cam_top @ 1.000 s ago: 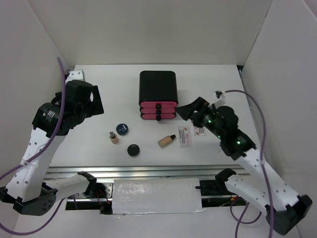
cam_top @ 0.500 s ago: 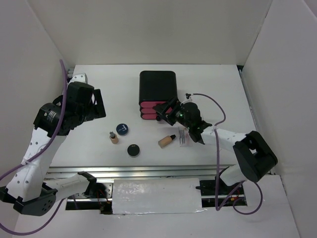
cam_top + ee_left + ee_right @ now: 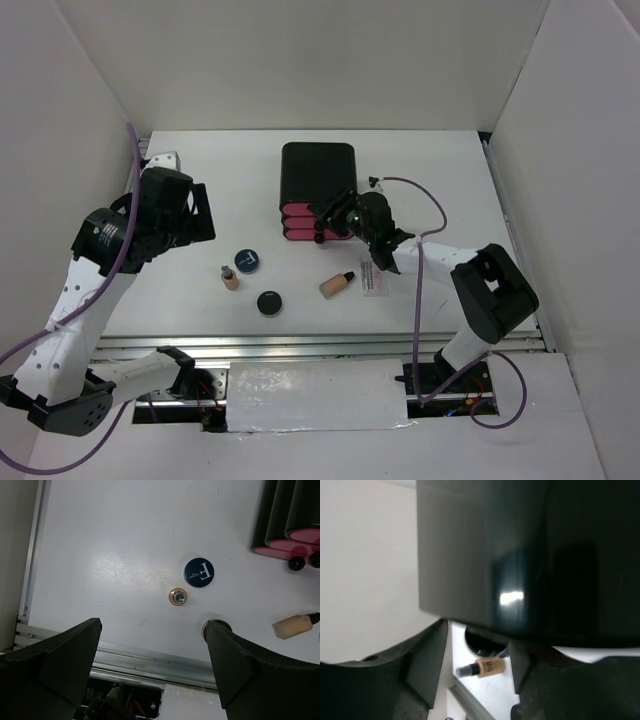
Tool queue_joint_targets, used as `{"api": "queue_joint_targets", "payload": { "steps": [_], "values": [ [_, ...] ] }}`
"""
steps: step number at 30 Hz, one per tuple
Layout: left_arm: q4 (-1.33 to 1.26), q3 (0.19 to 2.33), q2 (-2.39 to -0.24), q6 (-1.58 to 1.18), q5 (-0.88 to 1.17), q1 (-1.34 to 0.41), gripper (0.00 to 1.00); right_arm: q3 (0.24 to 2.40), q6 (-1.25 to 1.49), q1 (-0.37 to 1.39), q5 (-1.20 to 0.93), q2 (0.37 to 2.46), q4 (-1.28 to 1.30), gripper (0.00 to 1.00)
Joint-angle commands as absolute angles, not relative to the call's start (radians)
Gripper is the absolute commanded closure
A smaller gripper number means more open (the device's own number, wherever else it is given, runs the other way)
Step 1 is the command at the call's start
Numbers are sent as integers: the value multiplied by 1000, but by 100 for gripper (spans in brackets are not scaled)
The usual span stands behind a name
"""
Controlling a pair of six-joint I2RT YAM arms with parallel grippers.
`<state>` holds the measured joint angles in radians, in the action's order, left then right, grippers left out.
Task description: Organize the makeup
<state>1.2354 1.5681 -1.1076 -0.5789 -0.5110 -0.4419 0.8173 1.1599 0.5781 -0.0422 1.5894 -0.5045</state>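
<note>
the lying bottle looks light and may roll; pinch its middle. left fingers and right fingers are apart.

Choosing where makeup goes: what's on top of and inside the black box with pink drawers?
The black box has nothing on top. Its three pink drawers hide their insides; the right fingers cover some fronts.
</note>
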Motion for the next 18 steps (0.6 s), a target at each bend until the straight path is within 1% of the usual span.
{"api": "queue_joint_targets", "payload": {
  "steps": [1, 3, 6, 7, 15, 18],
  "values": [
    [1216, 1577, -1108, -560, -512, -445, 1, 914, 1128, 552, -29, 1633, -509, 48],
    [1215, 1577, -1111, -557, -517, -445, 1, 934, 1124, 543, -43, 1654, -509, 56],
    [1216, 1583, -1114, -555, -531, -445, 1, 989, 1108, 523, -55, 1687, -496, 59],
    [1218, 1586, -1114, -554, -534, -445, 1, 1002, 1104, 511, -63, 1710, -494, 62],
    [1220, 1589, -1127, -551, -548, -445, 1, 1179, 1077, 454, -133, 1821, -445, 68],
    [1220, 1594, -1129, -552, -554, -445, 1, 1181, 1080, 453, -156, 1827, -451, 69]
  ]
}}
